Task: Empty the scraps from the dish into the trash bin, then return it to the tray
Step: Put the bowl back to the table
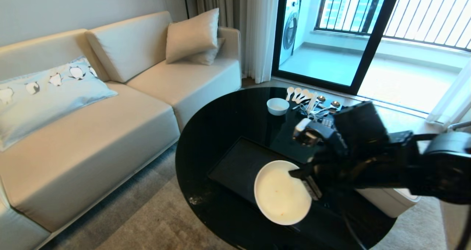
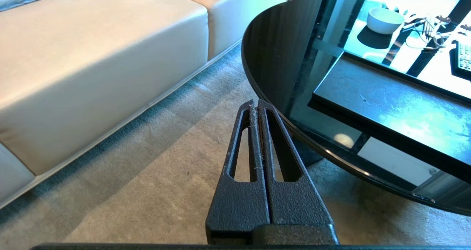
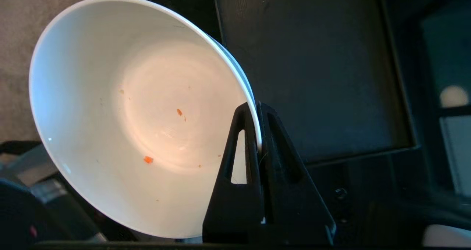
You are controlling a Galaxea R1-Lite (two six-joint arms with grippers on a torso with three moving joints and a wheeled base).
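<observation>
My right gripper (image 1: pixel 298 174) (image 3: pixel 256 105) is shut on the rim of the dish (image 1: pixel 281 194) (image 3: pixel 128 113), a white deep bowl held tilted above the near end of the black tray (image 1: pixel 239 161) (image 3: pixel 312 58). Only tiny orange crumbs of the scraps (image 3: pixel 148 159) cling to its inside. The trash bin is partly hidden by my right arm. In the left wrist view my left gripper (image 2: pixel 256 103) is shut and empty, hanging over the carpet beside the table and the tray (image 2: pixel 386 99).
The tray lies on a glossy black round table (image 1: pixel 206 139). A smaller white bowl (image 1: pixel 278 105) and several spoons (image 1: pixel 303 95) sit at its far side. The white boxy trash bin stands right of the table, a beige sofa (image 1: pixel 110 113) to the left.
</observation>
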